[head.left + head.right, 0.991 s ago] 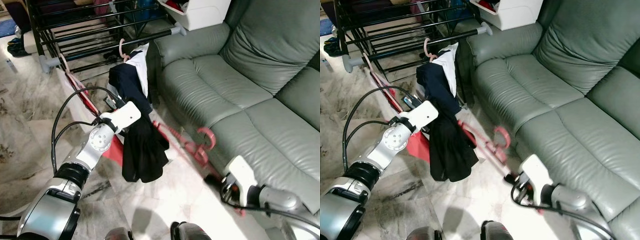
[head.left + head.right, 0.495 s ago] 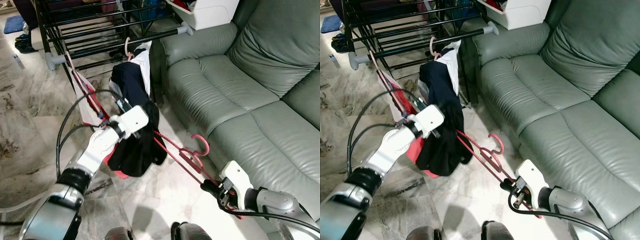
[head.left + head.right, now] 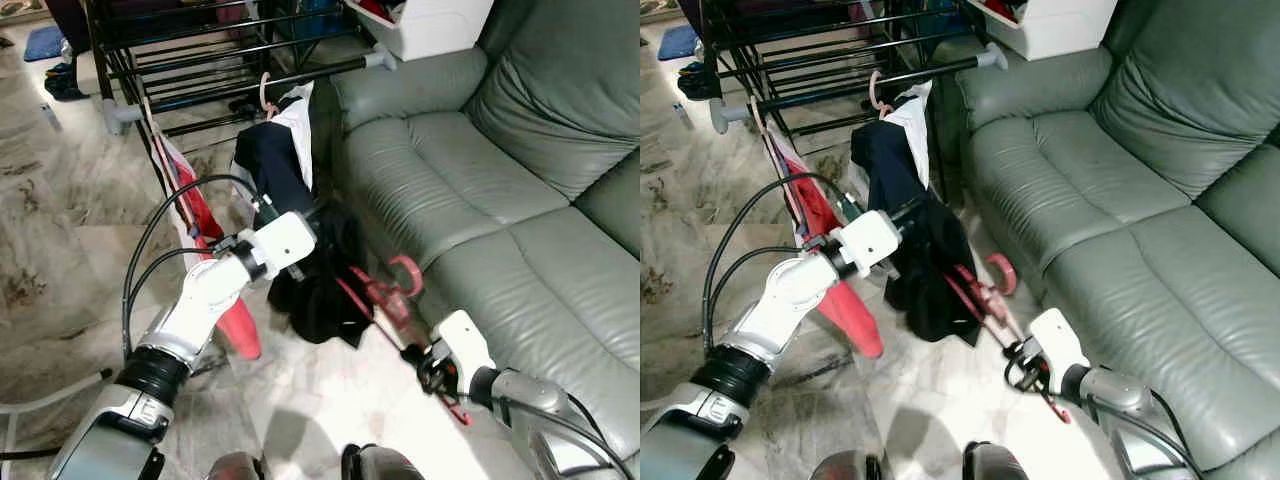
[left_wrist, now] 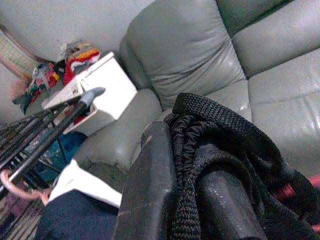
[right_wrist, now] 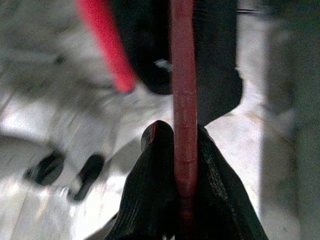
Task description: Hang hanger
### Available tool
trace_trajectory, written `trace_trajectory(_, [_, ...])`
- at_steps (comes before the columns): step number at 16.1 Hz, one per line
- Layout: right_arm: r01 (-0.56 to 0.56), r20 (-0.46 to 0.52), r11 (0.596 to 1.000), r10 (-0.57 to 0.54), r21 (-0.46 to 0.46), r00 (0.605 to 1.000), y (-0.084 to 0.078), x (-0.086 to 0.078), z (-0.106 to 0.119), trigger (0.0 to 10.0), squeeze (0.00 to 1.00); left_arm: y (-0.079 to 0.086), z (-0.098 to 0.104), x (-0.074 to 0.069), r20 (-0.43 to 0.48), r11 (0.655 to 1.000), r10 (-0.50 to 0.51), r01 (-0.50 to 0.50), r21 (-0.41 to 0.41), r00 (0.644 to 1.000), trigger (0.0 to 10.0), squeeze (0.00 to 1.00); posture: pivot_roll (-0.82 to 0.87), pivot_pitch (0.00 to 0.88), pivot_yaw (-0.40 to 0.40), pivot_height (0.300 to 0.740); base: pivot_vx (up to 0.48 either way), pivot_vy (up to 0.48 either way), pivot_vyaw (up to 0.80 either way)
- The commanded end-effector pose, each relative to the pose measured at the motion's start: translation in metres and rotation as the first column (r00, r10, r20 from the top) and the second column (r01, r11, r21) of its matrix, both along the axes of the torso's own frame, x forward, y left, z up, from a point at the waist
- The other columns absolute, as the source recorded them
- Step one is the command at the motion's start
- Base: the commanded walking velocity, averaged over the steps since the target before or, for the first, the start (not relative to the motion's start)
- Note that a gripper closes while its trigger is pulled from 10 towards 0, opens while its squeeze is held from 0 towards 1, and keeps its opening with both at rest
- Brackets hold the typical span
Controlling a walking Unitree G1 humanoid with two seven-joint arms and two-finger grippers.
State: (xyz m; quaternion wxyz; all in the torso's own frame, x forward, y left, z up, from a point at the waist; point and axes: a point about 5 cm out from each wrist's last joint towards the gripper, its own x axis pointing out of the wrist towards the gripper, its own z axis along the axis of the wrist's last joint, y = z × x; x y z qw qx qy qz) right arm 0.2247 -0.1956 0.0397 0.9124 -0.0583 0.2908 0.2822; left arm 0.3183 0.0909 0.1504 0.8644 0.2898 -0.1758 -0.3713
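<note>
Two robot arms work beside a grey-green sofa (image 3: 480, 190). Just off the sofa's front edge, the right gripper (image 5: 185, 165) has both black fingers clamped on one outer end of a red hanger (image 3: 385, 295), which slants above the marble floor (image 3: 60, 250) with its hook near the seat cushion. The left gripper (image 4: 195, 190) pinches a black garment (image 3: 320, 285) draped over that hanger. Farther along the sofa's arm stands a black rack (image 3: 230, 60), where a dark blue and white garment (image 3: 275, 150) hangs.
</note>
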Motion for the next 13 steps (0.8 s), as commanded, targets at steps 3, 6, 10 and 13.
trace_trajectory(3, [0.361,0.008,0.932,-0.361,-0.001,0.932,-0.033,0.021,-0.001,10.0,0.0,-0.001,0.015,-0.001,0.032,1.0,-0.004,0.005,-0.03,0.999,10.0,0.0,-0.06,0.061,0.015,0.74,0.0,0.0,0.0])
trace_trajectory(6, [0.564,-0.011,0.821,-0.565,0.085,0.825,-0.041,0.032,0.003,10.0,0.0,-0.002,0.006,-0.002,0.007,0.999,0.038,-0.038,0.022,0.999,10.0,0.0,-0.06,0.061,0.015,0.74,0.0,0.0,0.0])
trace_trajectory(10, [0.602,-0.092,0.768,-0.598,0.217,0.796,-0.017,0.04,0.009,10.0,0.0,0.011,-0.003,0.006,-0.02,0.986,0.154,-0.152,0.062,0.988,10.0,0.0,-0.06,0.062,0.011,0.74,0.0,0.0,0.0])
trace_trajectory(13, [0.521,-0.212,0.79,-0.476,0.324,0.853,0.007,0.037,0.015,10.0,0.0,0.01,-0.007,0.005,-0.042,0.982,0.176,-0.173,0.075,0.983,10.0,0.0,-0.06,0.063,0.01,0.74,0.0,0.0,0.0])
